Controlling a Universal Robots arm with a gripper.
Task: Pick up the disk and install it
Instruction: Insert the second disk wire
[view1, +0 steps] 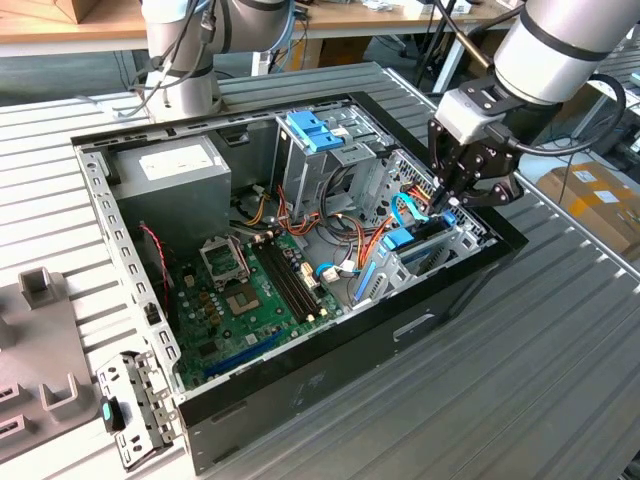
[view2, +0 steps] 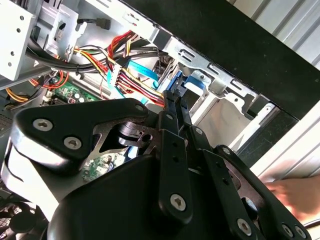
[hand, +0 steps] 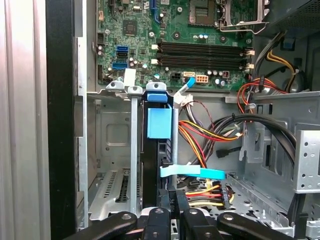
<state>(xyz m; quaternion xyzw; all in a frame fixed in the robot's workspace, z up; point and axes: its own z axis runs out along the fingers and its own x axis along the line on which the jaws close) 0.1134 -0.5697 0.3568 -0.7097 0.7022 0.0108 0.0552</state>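
we have our gripper (view1: 447, 200) pinched nearly shut on the upper edge of the disk (hand: 159, 165), which stands on edge in the case's (view1: 330, 390) lower bay so it slides down its slot.

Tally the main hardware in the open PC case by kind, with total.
power supply: 1
motherboard: 1
CPU socket: 1
blue-topped drive cage: 1
disk, on edge in its bay: 1
Total: 5
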